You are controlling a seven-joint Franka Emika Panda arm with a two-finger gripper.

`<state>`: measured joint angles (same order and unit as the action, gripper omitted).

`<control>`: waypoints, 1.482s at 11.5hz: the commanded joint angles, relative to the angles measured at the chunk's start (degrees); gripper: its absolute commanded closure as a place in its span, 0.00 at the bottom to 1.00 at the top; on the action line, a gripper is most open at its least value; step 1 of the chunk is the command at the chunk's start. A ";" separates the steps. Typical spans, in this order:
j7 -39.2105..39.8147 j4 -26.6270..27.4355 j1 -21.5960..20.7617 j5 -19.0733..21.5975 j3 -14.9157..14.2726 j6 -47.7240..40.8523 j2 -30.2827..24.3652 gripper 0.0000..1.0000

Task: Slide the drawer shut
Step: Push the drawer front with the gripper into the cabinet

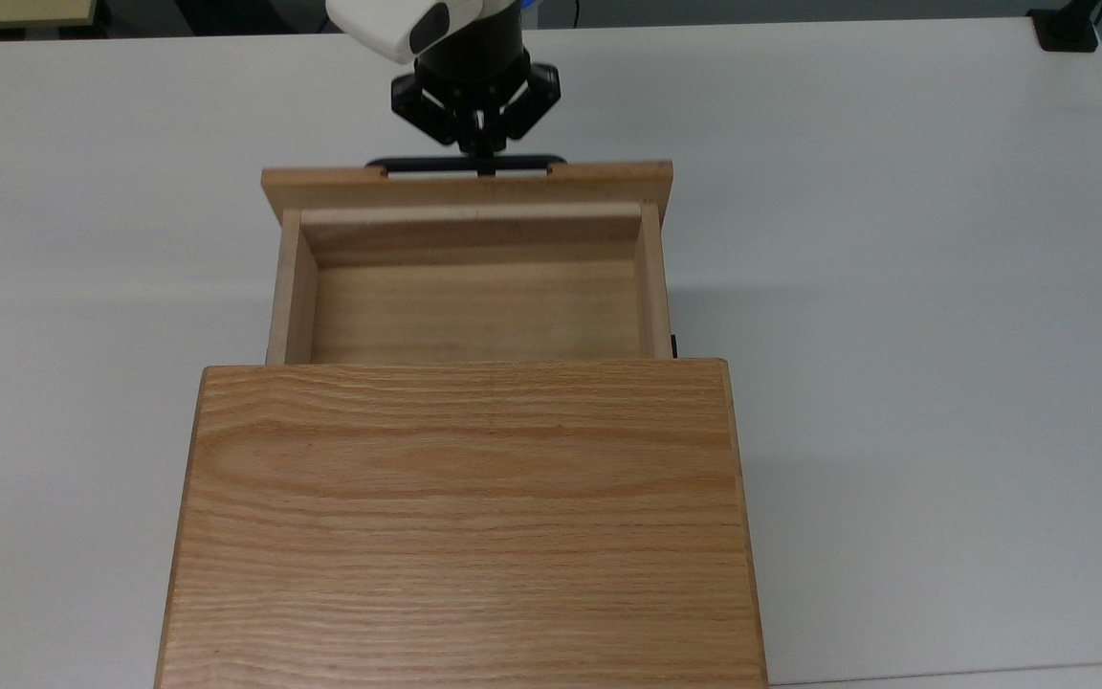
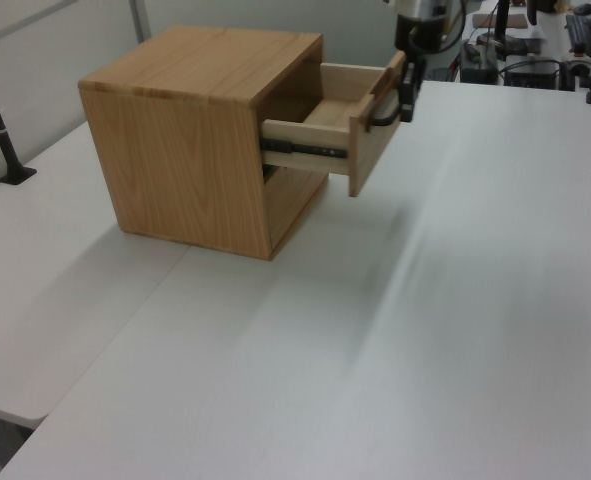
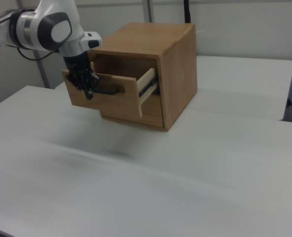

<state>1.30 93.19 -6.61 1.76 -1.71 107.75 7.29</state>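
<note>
Drawer (image 1: 474, 306) roughly half closed; claw (image 1: 481, 161), fingers together with nothing gripped, presses the handle (image 1: 465, 164); remaining travel into cabinet (image 1: 460, 526) outstanding.

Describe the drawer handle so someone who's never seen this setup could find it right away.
Start at the wooden cabinet on the white table; the drawer sticks partway out of it. On the drawer's wide front panel sits the handle, with the robot's claw at its middle. It is a thin black bar, the one dark piece on the pale wood.
</note>
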 commanded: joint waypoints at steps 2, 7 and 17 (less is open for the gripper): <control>-1.21 -4.32 -0.51 0.35 -0.58 8.44 5.78 1.00; -4.09 -9.96 -1.30 -0.79 -0.67 18.95 12.30 1.00; -7.10 -9.87 -0.86 -4.14 -1.19 34.29 15.92 1.00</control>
<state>-5.04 84.95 -7.05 -1.25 -1.83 139.15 22.12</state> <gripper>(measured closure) 0.996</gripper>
